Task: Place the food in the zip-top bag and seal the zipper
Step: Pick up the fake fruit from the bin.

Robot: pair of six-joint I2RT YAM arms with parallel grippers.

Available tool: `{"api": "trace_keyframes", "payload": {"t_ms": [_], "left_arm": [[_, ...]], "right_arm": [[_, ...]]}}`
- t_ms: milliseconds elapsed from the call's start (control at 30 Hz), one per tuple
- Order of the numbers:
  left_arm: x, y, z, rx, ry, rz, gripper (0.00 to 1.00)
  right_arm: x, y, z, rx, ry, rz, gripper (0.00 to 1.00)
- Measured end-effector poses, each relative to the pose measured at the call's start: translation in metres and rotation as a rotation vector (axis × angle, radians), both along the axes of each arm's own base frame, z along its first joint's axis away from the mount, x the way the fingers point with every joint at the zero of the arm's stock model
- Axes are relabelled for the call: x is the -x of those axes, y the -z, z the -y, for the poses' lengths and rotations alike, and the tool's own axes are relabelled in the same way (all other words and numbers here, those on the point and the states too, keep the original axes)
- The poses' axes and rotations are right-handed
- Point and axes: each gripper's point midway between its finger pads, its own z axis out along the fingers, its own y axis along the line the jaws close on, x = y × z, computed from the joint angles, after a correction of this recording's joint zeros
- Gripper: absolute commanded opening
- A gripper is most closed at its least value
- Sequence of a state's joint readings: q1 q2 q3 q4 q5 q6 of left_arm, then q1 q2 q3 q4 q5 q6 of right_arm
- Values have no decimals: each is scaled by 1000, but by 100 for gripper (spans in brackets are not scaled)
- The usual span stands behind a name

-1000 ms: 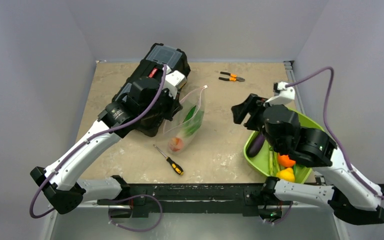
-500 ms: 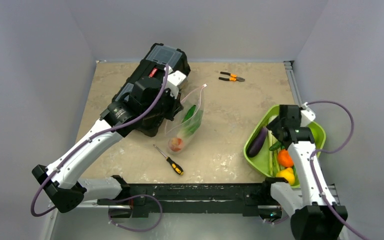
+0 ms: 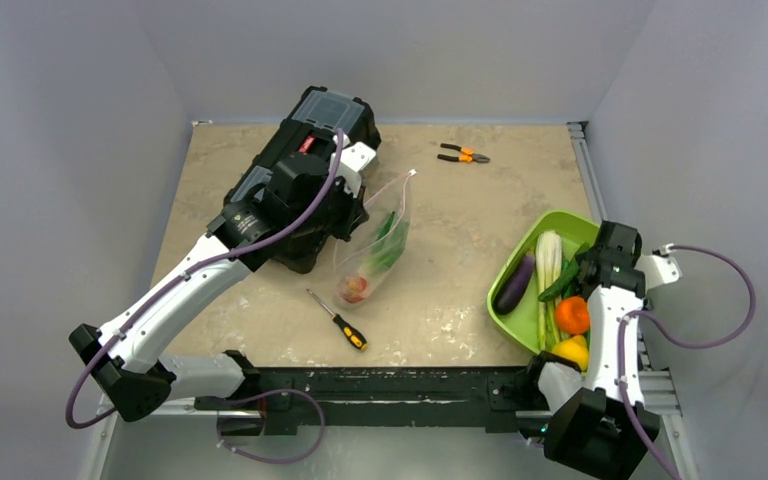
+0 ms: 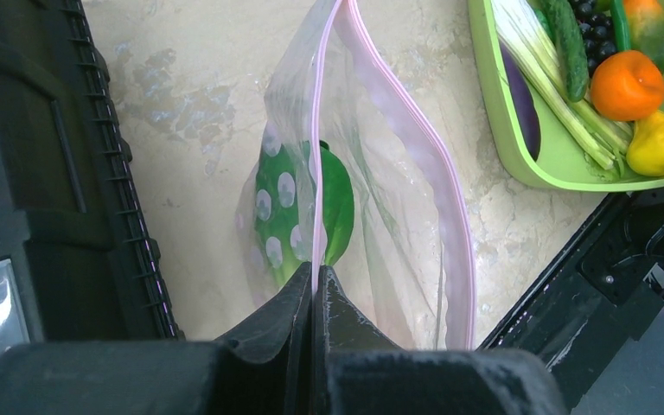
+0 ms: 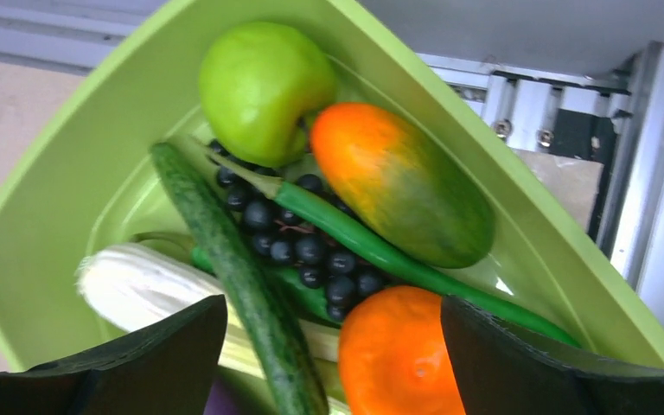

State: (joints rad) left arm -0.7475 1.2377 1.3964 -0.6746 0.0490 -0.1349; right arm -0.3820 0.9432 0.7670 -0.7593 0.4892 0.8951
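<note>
The clear zip-top bag (image 3: 375, 245) lies beside the toolbox, with a green food and a red food (image 3: 353, 288) inside. My left gripper (image 3: 358, 203) is shut on its pink zipper (image 4: 316, 156) and holds the mouth open; a green spotted food (image 4: 281, 207) shows through. My right gripper (image 5: 333, 311) is open above the lime-green bowl (image 3: 516, 245), right over an orange (image 5: 393, 354), a cucumber (image 5: 233, 277) and dark grapes (image 5: 311, 251). A green apple (image 5: 264, 86), a mango (image 5: 406, 186), a white-stemmed leafy green (image 3: 548, 260), a purple eggplant (image 3: 515, 285) and a yellow food (image 3: 572, 350) also lie there.
A black toolbox (image 3: 300, 180) stands at the back left, against the bag. Orange-handled pliers (image 3: 463, 154) lie at the back. A screwdriver (image 3: 338, 320) lies in front of the bag. The bowl sits by the right table edge and rail.
My right arm has swung from the middle of the table back to the right and now hangs over the bowl. My left gripper has stayed shut on the bag's edge, shifting slightly.
</note>
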Motion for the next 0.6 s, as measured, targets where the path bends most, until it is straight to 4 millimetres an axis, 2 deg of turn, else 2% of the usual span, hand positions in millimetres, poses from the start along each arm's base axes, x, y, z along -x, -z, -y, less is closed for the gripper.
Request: {"api": "trace_keyframes", "payload": {"t_ms": [133,233,467,600], "left_arm": [[0,0,1,3,1,-3,0],[1,0,1,4,3,-4,0],[1,0,1,4,5,-5,0],[1,0,1,4,5,-5,0]], "right_arm": [[16,13,-4,-25,63,-19,98],[15,23,-9,-75,85,-15,99],[17,70,-30,-231,86,-119,99],[18,77,-28,-234,105,-109,99]]}}
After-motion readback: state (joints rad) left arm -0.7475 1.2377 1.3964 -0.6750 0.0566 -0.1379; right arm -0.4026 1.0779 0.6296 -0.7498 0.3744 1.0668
